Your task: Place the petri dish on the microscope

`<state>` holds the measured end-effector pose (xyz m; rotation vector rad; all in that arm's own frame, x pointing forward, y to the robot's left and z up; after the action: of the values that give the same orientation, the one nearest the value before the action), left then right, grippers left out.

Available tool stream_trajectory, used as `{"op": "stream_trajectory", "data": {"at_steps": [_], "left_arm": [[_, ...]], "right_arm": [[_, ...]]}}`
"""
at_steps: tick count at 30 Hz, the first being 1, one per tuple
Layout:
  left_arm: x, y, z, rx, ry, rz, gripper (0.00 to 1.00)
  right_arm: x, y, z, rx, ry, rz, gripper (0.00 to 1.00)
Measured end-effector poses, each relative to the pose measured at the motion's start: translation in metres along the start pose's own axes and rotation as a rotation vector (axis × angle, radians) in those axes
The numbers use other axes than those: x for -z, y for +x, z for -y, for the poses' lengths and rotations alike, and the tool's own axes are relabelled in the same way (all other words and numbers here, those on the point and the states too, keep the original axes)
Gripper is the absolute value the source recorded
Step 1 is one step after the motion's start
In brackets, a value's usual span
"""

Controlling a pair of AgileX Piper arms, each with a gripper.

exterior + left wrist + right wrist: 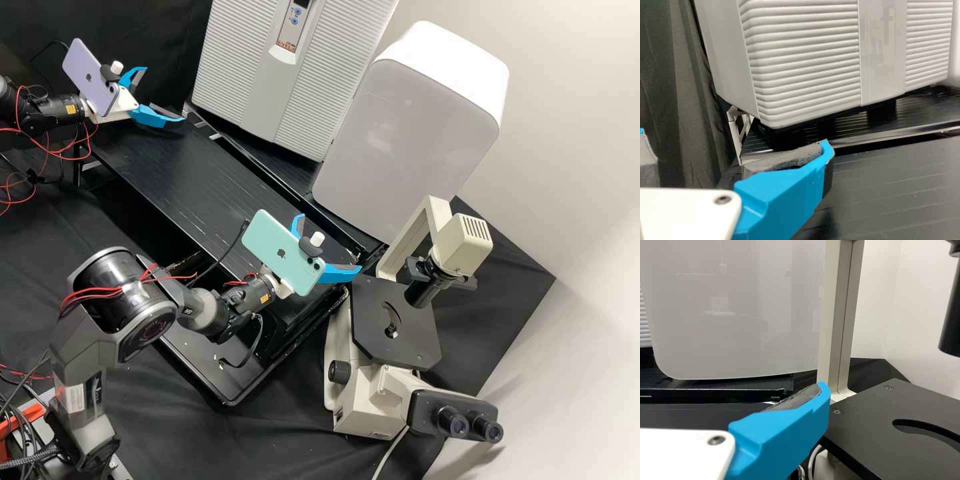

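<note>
Two steps seem left to you: grip the petri dish, then set it on the microscope stage (pixel 413 337); you can confirm neither as done. Where the dish is, you cannot tell. Your left gripper (pixel 163 95) is spread wide near the far left corner of the tabletop (pixel 173 167), holding nothing you can see. Your right gripper (pixel 331 241), also wide and apparently unloaded, hangs by the tabletop's right end, near the stage. From the high view you get the eyepieces (pixel 470 427) and the full spread of both grippers; the right wrist view gives you a grey finger pad (pixel 796 399) up close, the left the ribbed machine's lower edge (pixel 820 118).
</note>
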<state>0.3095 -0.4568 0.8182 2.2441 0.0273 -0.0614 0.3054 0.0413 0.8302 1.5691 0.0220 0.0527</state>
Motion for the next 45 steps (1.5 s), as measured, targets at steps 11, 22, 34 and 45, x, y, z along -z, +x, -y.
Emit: {"op": "stream_trajectory", "data": {"at_steps": [11,22,34,45], "left_arm": [[0.0,0.0,0.0,0.0,0.0,0.0,1.0],[0.0,0.0,0.0,0.0,0.0,0.0,1.0],[0.0,0.0,0.0,0.0,0.0,0.0,1.0],[0.0,0.0,0.0,0.0,0.0,0.0,1.0]], "right_arm": [[-0.001,-0.003,0.001,0.001,0.0,0.001,1.0],[0.007,-0.048,0.011,-0.004,-0.011,-0.07,1.0],[-0.002,-0.054,0.034,0.054,-0.017,-0.032,1.0],[-0.013,-0.052,0.041,0.063,-0.022,0.004,1.0]]}}
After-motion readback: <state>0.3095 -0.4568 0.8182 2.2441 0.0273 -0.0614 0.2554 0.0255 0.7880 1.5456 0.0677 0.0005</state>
